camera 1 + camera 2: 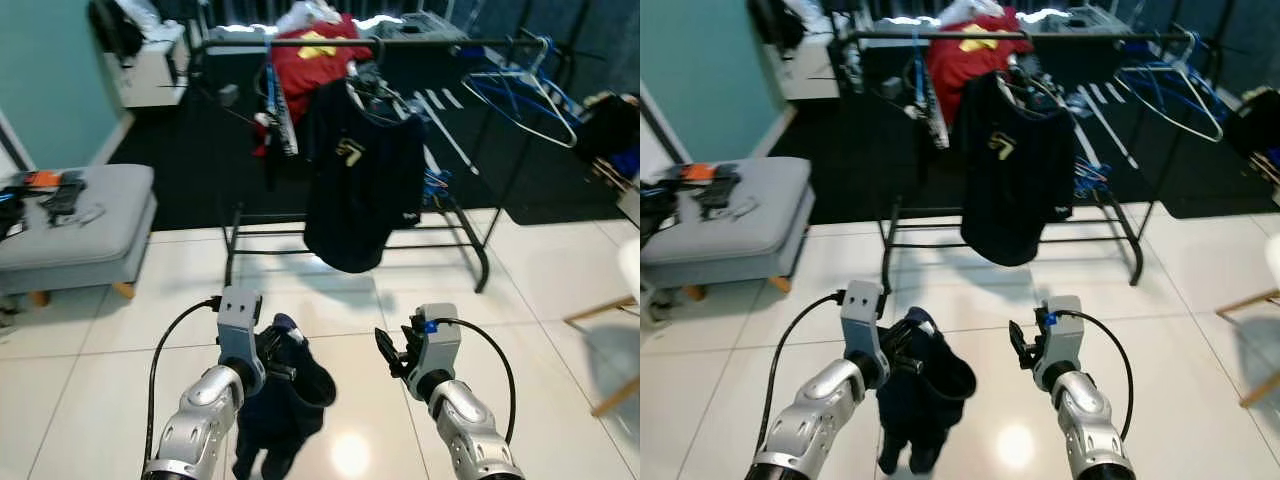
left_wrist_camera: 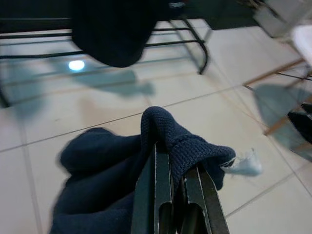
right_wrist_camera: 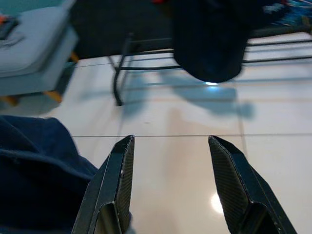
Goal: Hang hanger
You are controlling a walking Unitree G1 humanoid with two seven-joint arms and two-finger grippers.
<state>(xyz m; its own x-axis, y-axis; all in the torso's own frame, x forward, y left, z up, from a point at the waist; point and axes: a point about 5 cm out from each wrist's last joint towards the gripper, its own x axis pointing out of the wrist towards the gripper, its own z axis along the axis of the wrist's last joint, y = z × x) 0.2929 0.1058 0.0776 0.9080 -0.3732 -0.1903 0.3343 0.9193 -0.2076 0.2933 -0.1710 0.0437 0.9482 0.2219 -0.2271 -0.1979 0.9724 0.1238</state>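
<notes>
Your left pincer (image 1: 275,352) grips a dark navy garment (image 1: 290,395); your right pincer (image 1: 392,352) is wide, holding nothing. The clothes rack (image 1: 400,43) stands straight ahead, well apart, rail running crosswise.

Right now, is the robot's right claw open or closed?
Open: the right gripper has floor tile showing between its spread fingers.

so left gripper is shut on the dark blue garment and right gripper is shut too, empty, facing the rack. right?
Not quite. The right gripper is open, not shut: the right wrist view shows its two fingers spread apart with bare tile between them. The rest holds: the left gripper is shut on the dark blue garment, and both face the clothes rack.
</notes>
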